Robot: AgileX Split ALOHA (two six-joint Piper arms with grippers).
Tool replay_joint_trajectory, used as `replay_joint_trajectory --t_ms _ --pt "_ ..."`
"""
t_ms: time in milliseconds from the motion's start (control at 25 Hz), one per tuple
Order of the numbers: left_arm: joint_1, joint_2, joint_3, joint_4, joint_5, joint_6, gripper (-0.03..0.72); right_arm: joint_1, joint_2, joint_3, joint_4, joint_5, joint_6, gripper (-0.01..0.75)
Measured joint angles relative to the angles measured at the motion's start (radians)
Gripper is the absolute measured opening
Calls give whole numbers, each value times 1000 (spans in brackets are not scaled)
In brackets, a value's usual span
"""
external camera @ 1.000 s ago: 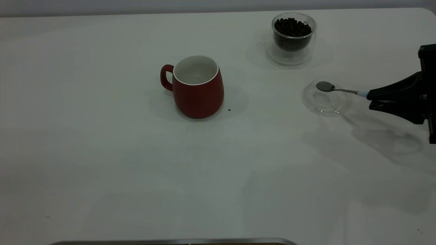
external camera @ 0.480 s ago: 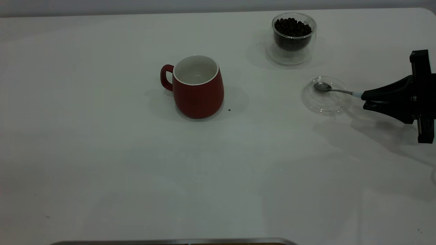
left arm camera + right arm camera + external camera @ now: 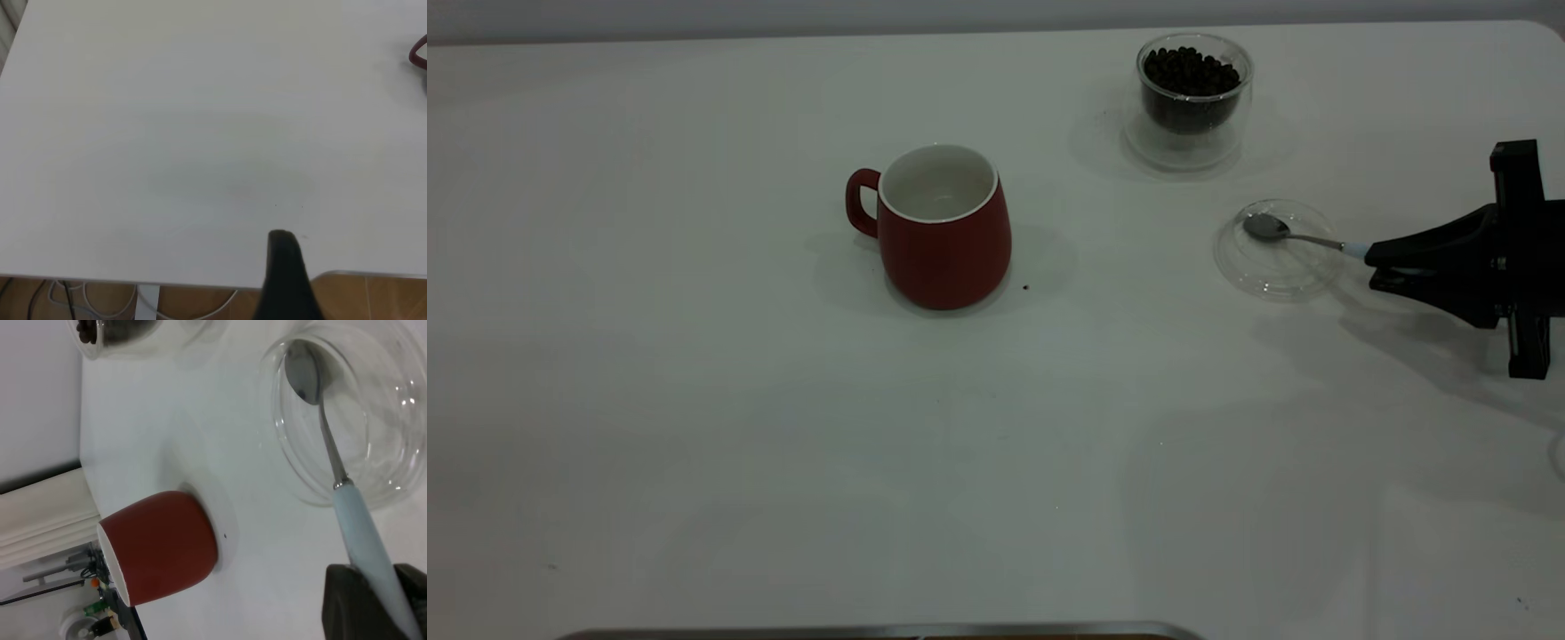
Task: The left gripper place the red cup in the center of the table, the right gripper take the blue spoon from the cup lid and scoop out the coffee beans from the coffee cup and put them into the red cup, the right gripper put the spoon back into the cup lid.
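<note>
Pale blue handle clamped between our right gripper fingers: we hold the blue spoon by the handle's end, the two black fingers closed on it from either side, as the right wrist view shows. The spoon's long axis runs nearly level straight out from our fingertips toward the middle of the table, its metal bowl leading and the handle trailing back into the grip. That bowl sits over the far inner part of the cup lid, the clear glass disc lying flat just ahead of the fingertips; we cannot tell whether the bowl touches the glass, and the lid holds nothing else. Beyond the lid, further ahead and off toward the table's far edge, stands the coffee cup, upright, its inner bowl heaped with coffee beans. Well ahead of our fingertips, past the lid, the red cup stands upright, handle pointing away from us; what we see of its white inside is bare. A single dark speck lies on the table beside its base. Our left gripper hangs at the table's near edge, and we cannot tell how its fingers stand.
</note>
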Motion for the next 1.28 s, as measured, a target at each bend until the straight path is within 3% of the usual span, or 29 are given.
replay_joint_trajectory --t_ms 120,360,520,960,1280 --pt "0 0 0 0 0 0 587 0 12 -1 0 -1 0 171" --pt "0 0 0 0 0 -3 587 0 21 -1 0 -5 5 397" --pt "0 0 0 0 0 -2 587 -2 18 -1 -19 -6 13 492" --pt "0 0 0 0 0 -2 587 -54 -323 133 -225 -246 209 511" --pt "0 0 0 0 0 -2 587 -60 -796 225 -521 -298 424 515"
